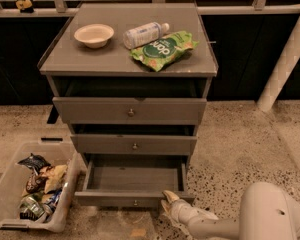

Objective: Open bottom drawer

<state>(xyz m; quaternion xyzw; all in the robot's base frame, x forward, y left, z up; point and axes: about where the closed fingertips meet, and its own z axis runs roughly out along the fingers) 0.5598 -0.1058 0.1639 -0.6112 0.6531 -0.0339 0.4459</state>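
grey bottom drawer (132,178), one hand (168,198) beside
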